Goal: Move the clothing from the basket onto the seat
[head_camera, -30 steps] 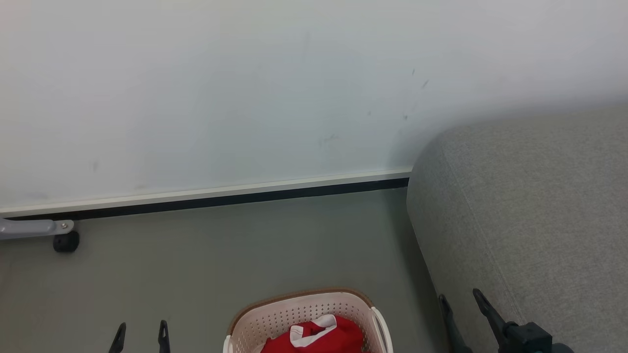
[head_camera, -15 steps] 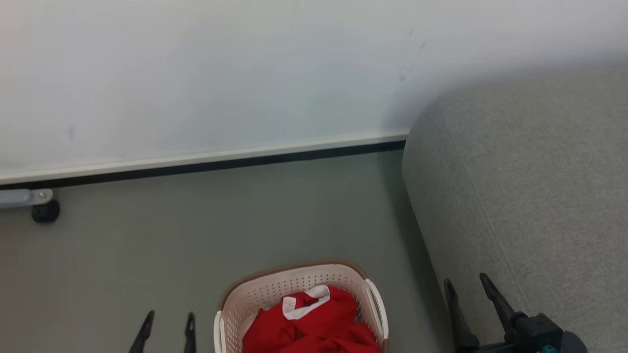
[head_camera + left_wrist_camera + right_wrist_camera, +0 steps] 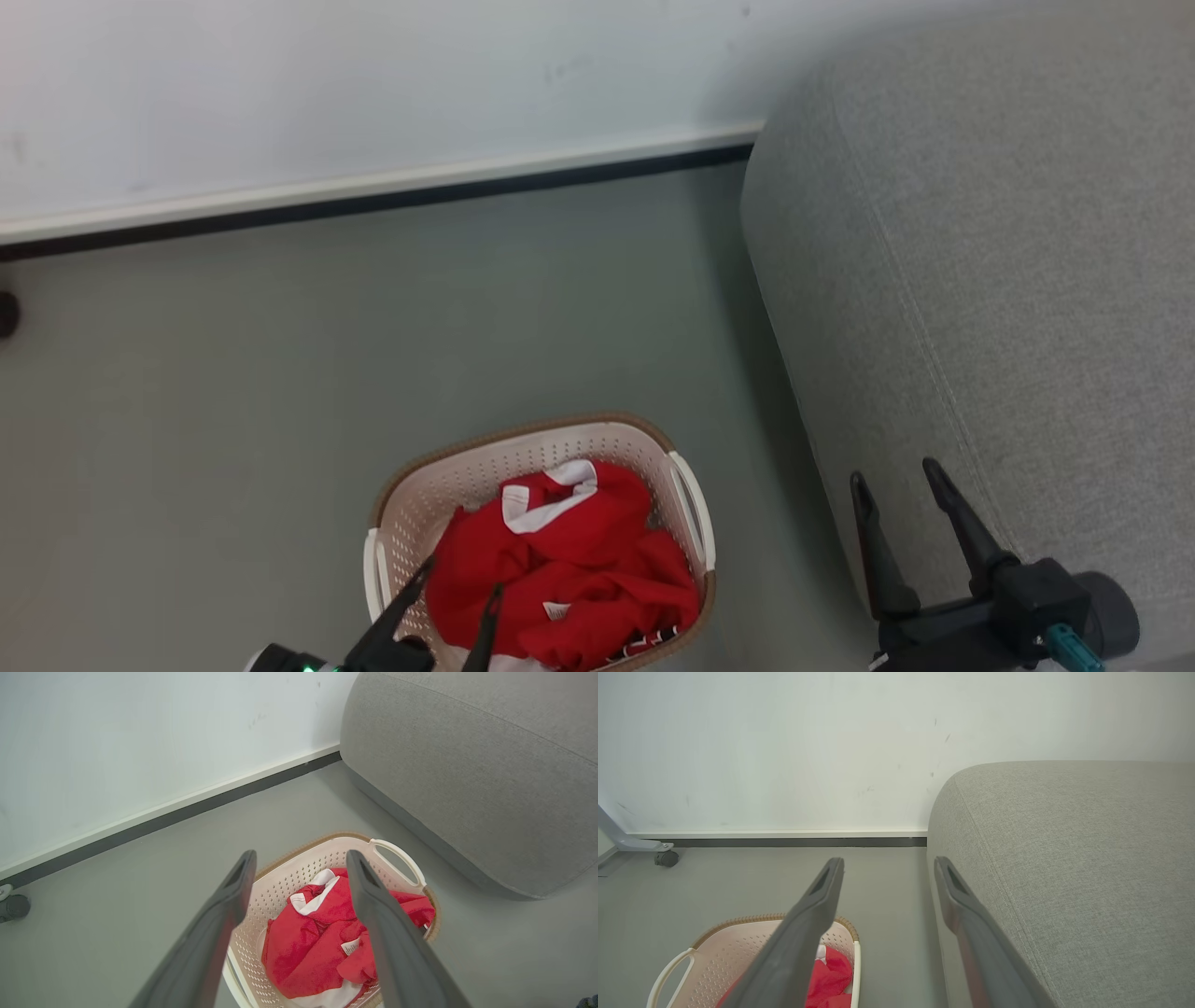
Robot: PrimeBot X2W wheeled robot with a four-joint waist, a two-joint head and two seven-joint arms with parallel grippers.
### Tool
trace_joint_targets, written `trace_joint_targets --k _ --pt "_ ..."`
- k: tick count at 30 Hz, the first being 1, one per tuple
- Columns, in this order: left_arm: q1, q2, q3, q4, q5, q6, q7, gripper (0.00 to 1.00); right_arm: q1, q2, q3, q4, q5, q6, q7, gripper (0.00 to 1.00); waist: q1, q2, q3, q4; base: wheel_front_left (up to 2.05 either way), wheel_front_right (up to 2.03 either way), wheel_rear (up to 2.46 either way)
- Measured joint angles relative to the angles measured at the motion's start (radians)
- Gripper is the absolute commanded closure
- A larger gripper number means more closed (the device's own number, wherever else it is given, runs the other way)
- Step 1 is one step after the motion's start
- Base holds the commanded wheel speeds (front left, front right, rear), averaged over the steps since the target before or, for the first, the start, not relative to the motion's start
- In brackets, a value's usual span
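Note:
The bright red clothing (image 3: 569, 569) with white trim lies bunched in the cream perforated basket (image 3: 523, 448), which stands on the grey floor; both also show in the left wrist view, clothing (image 3: 317, 947) in basket (image 3: 289, 877). My left gripper (image 3: 462, 574) hovers open over the basket's near left side, above the cloth, holding nothing; its fingers (image 3: 299, 858) frame the clothing. The light-grey seat (image 3: 1008, 243) fills the right. My right gripper (image 3: 896, 471) stands open over the seat's left edge, empty; seen from the wrist (image 3: 887, 863), seat (image 3: 1064, 858) at right, basket (image 3: 738, 942) lower left.
A white wall with a dark skirting strip (image 3: 373, 201) runs behind the basket. A black caster (image 3: 666, 857) on a grey metal leg stands at the far left by the wall. Grey floor (image 3: 233, 373) lies open left of the basket.
The head camera has tilted down, so basket and seat sit higher in the picture. My left gripper has moved right, from beside the basket to over the clothing. Both grippers stayed open.

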Motion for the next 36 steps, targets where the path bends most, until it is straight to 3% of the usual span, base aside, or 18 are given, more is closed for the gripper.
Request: trace_joint_targets --k 18,36 --pt "-0.208 -0.020 -0.178 0.203 0.113 -0.053 0.082 0.00 -0.131 0.010 0.002 -0.101 -0.041 0.000 -0.007 0.00 0.0001 0.0001 0.236 -0.063 0.00 0.00 0.00" --pt "-0.410 -0.021 -0.211 0.348 0.128 -0.068 0.127 0.00 -0.216 0.026 0.003 -0.174 -0.069 0.002 -0.007 0.00 -0.0001 0.0001 0.475 -0.102 0.00 0.00 0.00"
